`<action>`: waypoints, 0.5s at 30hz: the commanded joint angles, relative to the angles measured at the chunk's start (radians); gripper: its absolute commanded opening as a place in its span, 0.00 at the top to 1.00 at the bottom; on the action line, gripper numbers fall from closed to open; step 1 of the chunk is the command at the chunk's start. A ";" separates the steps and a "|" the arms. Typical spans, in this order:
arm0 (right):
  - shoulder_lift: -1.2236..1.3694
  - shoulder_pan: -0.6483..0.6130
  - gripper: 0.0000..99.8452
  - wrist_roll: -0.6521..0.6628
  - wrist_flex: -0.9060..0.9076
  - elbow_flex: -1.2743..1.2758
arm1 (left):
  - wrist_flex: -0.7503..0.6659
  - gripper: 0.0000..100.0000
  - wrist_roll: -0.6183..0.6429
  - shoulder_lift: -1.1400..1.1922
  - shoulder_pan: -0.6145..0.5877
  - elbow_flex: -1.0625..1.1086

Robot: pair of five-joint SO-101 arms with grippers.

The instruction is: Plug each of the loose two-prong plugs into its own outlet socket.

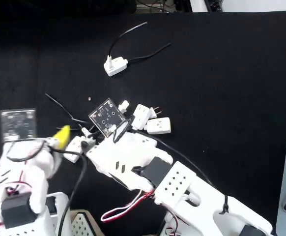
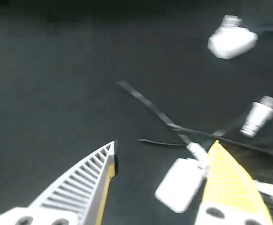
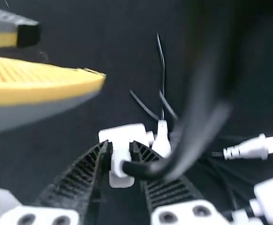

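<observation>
outlet socket (image 3: pixel 127 133): white block on the black table (image 1: pixel 221 73), a small white plug (image 3: pixel 162 136) touching its end
right gripper (image 3: pixel 120 146): black fingers pinching the socket's end
left gripper (image 2: pixel 164 144): spread wide around the same socket, which lies just beside the yellow finger (image 2: pixel 225 178)
nearby: circuit board (image 1: pixel 108 117), two more sockets (image 1: pixel 158 126)

White outlet socket (image 3: pixel 122 136), black table (image 1: pixel 231 73)
</observation>
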 commanded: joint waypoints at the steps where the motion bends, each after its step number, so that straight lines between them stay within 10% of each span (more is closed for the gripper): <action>1: 0.031 -0.006 0.99 0.006 -0.069 -0.033 | -0.003 0.69 0.014 0.000 -0.196 0.007; 15: 0.463 -0.083 0.99 0.008 -0.219 -0.226 | -0.290 0.69 0.146 0.000 -0.329 0.305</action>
